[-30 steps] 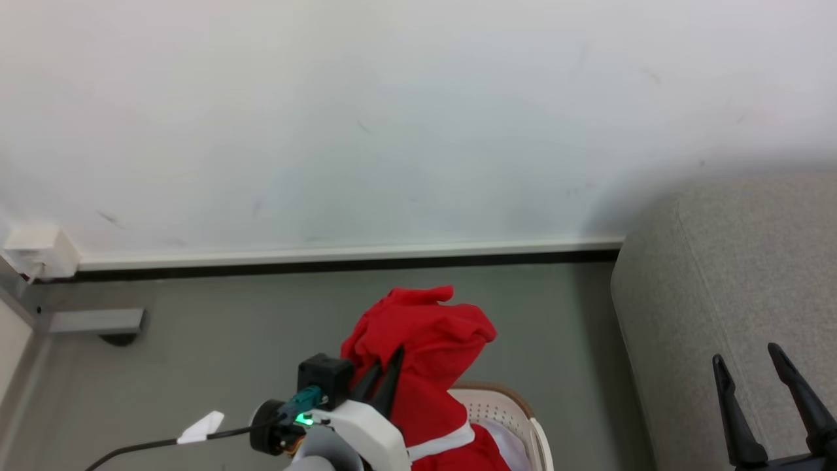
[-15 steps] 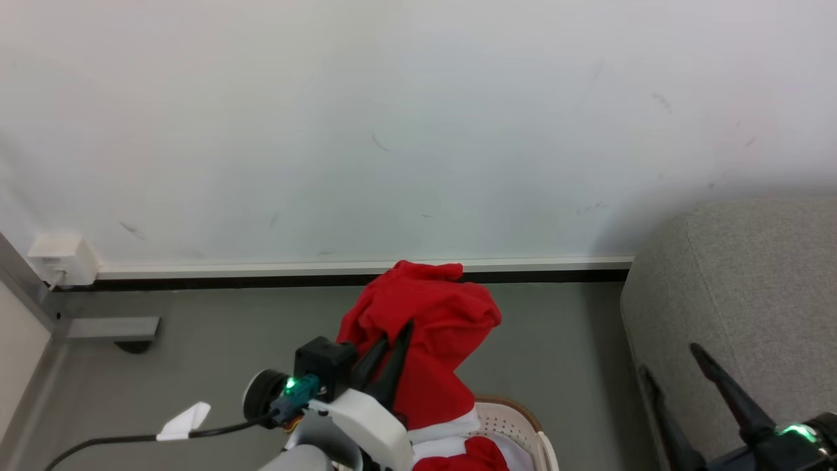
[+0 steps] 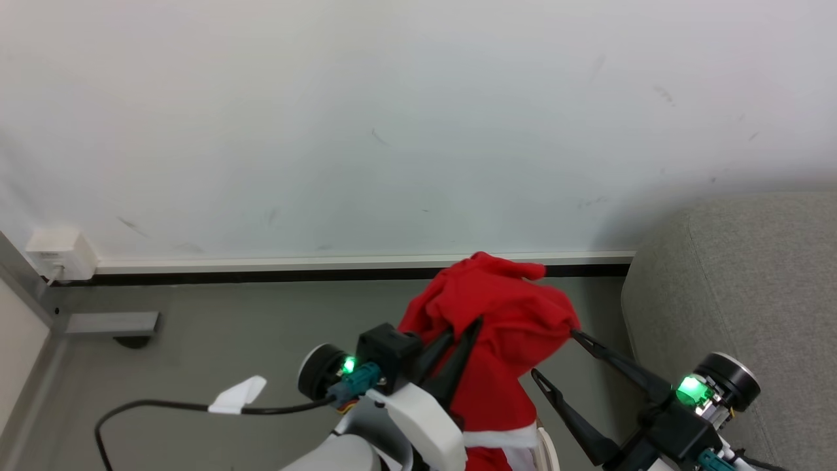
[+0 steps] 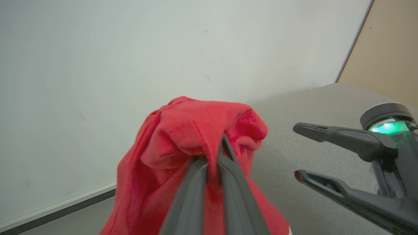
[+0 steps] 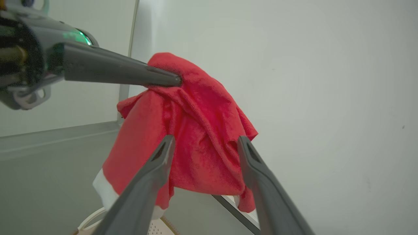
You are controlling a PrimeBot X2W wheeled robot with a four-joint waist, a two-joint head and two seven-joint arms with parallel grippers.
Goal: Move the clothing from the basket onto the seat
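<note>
Since the earlier frame your left gripper [image 3: 463, 332], clamped shut on the red garment [image 3: 510, 314], has swung it toward the seat [image 3: 739, 275]. The right gripper [image 3: 556, 354], fingers spread and empty, has arrived at its hanging side. Close on a thick fold, then lift the hem clear of the basket [image 3: 545, 453]. Both forearms rise from below, converging.

You are looking at a bare indoor room dressed like a home corner: a scuffed white wall [image 3: 392, 98] is meeting a grey floor [image 3: 216, 353] along a skirting board [image 3: 327, 263], with a wall box [image 3: 55, 252] sitting low at the left. A grey upholstered seat [image 3: 752, 275], red clothing [image 3: 503, 327] and a laundry basket [image 3: 548, 453] are giving it the household feel.
</note>
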